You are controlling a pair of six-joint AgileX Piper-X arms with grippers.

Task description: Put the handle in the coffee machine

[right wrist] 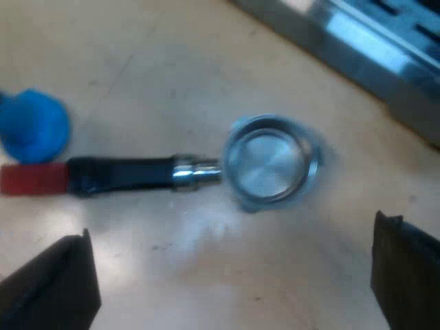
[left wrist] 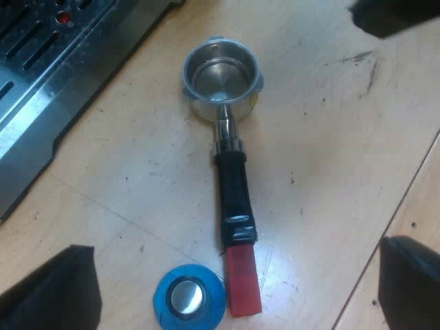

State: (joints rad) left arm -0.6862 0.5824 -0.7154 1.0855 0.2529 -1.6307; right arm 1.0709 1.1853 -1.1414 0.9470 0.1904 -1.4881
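Left pincer [left wrist: 230, 275] and right pincer [right wrist: 231, 227] hang over the metal holder [left wrist: 230, 185], fingers apart, both empty. The holder lies loose on the surface [left wrist: 330, 137], with the blue tamper [left wrist: 189, 299] just beside its red end and the espresso machine [left wrist: 41, 82] beyond its basket.

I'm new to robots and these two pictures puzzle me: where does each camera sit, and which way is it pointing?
Left wrist view: sits on the left arm, looks down at the table; the left tool shows open, straddling the loose metal holder.
Right wrist view: sits on the right arm, also looks down; the right tool shows open, near the holder's bowl.
Shared: the holder, the blue tamper beside its red end, and an edge of the espresso machine.
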